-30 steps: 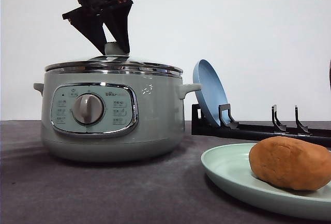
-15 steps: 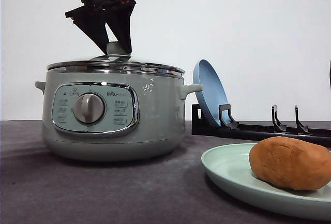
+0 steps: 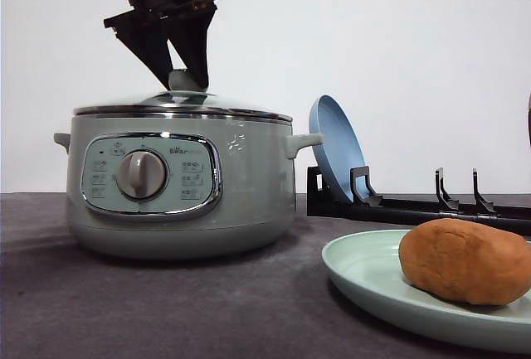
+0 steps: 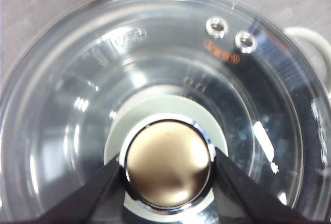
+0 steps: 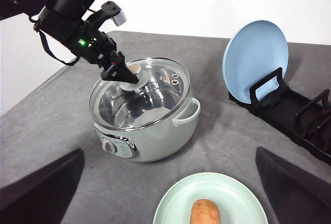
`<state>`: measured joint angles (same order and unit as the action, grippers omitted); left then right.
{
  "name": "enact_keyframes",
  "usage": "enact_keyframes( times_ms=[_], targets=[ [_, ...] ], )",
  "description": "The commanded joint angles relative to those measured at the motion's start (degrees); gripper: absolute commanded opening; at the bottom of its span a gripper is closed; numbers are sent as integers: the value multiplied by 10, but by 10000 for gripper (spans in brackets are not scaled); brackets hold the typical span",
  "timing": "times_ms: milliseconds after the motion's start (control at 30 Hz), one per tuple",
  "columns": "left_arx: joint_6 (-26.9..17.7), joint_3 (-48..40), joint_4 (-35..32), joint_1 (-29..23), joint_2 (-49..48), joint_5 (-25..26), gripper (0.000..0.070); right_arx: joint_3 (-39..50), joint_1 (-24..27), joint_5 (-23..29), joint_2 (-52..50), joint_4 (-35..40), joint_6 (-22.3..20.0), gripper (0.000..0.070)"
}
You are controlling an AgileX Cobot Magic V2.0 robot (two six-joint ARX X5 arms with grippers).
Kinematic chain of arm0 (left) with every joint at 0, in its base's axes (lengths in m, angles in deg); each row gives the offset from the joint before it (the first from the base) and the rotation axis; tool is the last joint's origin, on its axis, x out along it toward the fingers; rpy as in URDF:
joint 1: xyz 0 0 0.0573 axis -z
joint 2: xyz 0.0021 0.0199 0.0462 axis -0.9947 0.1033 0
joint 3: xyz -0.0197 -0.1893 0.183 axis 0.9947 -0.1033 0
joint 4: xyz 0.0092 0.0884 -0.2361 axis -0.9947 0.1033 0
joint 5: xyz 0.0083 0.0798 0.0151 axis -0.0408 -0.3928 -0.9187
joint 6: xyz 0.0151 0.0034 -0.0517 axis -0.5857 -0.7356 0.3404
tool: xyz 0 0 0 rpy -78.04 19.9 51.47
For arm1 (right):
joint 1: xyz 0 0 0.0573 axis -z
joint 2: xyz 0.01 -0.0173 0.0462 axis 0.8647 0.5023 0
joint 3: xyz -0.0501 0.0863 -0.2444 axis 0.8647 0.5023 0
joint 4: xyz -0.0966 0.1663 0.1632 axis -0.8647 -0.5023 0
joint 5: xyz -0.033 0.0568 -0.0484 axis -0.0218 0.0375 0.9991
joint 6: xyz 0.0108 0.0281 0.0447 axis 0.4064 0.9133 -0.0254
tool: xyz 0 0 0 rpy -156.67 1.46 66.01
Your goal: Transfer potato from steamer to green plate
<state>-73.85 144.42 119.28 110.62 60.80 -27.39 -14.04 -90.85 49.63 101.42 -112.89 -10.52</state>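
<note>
The potato (image 3: 465, 261) (image 5: 205, 212) lies on the green plate (image 3: 357, 272) (image 5: 176, 203) at the front right. The steamer (image 3: 249, 185) (image 5: 155, 136) stands at the left with its glass lid (image 3: 182, 104) (image 4: 77, 79) on top. My left gripper (image 3: 187, 77) (image 4: 168, 167) (image 5: 126, 76) comes down from above and is shut on the lid's knob (image 4: 168, 164), one dark finger on each side. My right gripper (image 5: 169, 151) hangs high over the table's front, open, its fingers (image 5: 41, 188) wide apart and empty. Through the lid I see no food in the pot.
A blue plate (image 3: 336, 147) (image 5: 256, 53) leans upright in a black dish rack (image 3: 415, 210) (image 5: 289, 110) behind the green plate. The rack's middle slots are free. Grey table surface lies open in front of the steamer.
The steamer and lid shifted slightly right, then back left, while the left gripper stayed on the knob. Potato and green plate have not moved.
</note>
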Motion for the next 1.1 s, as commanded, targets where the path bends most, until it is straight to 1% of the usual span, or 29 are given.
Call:
enact_keyframes(
  times_ms=[0, 233, 400, 567, 633, 667, 733, 833, 867, 933, 1000, 1067],
  targets=[
    [-15, 11, -20, 5, -1, -5, 0, -9, -3, 0, 3, 6, 2, 700],
    [-15, 11, -17, 3, -5, 6, 0, -9, -3, 0, 3, 6, 2, 700],
    [-13, 11, -10, 3, -5, 30, 0, -9, -3, 0, 3, 6, 3, 700],
    [-13, 11, 3, 3, -5, 32, 6, -9, -3, -2, 3, 6, 10, 700],
    [-10, 11, 7, 3, -5, 32, 84, -9, -3, -2, 3, 6, 10, 700],
    [-5, 11, 7, 3, -5, 32, 149, -9, -3, -2, 3, 6, 10, 700],
    [-1, 11, 5, 3, -5, 32, 291, -9, -3, -2, 3, 6, 10, 700],
    [4, 12, 5, 3, -6, 33, 531, -9, -3, -2, 3, 6, 10, 700],
    [8, 12, 6, 3, -9, 35, 593, -9, -3, -2, 3, 6, 10, 700],
    [11, 12, 8, 3, -16, 44, 673, -9, -3, -2, 3, 6, 10, 700],
    [13, 12, 9, 3, -30, 45, 695, -9, -3, -2, 3, 6, 10, 700],
    [14, 12, 10, 3, -49, 45, 695, -9, -3, -1, 3, 6, 10, 700]
  ],
)
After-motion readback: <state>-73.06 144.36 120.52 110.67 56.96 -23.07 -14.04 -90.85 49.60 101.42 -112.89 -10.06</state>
